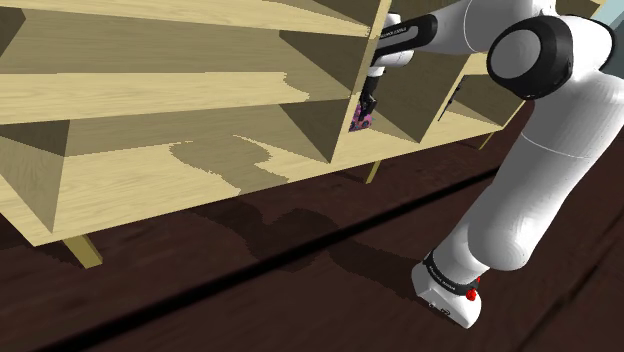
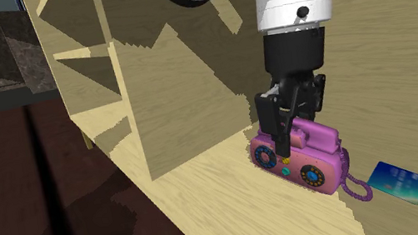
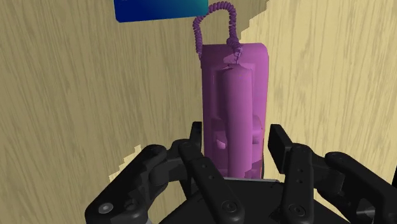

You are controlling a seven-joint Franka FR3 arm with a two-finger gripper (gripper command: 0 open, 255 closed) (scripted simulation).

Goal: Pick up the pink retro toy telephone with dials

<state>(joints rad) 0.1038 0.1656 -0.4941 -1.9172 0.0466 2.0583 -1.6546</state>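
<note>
The pink toy telephone [image 2: 312, 155] lies on the floor of a pale wooden shelf compartment, its two dark dials facing outward and a coiled purple cord trailing from one end. In the shoulder view the telephone [image 1: 361, 116] shows just under the hand. My black gripper [image 2: 284, 139] comes down over the telephone's dial end. In the wrist view the gripper [image 3: 235, 135] straddles the telephone [image 3: 234, 89], one finger close along each side with a thin gap showing on one side. The fingers stand open and the telephone rests on the shelf.
A blue card [image 2: 396, 182] lies on the shelf floor just past the cord end, and the same card [image 3: 159, 9] shows beyond the telephone in the wrist view. The wooden shelf unit [image 1: 150, 170] has upright dividers close beside the gripper. A dark wooden floor [image 1: 250, 290] lies below.
</note>
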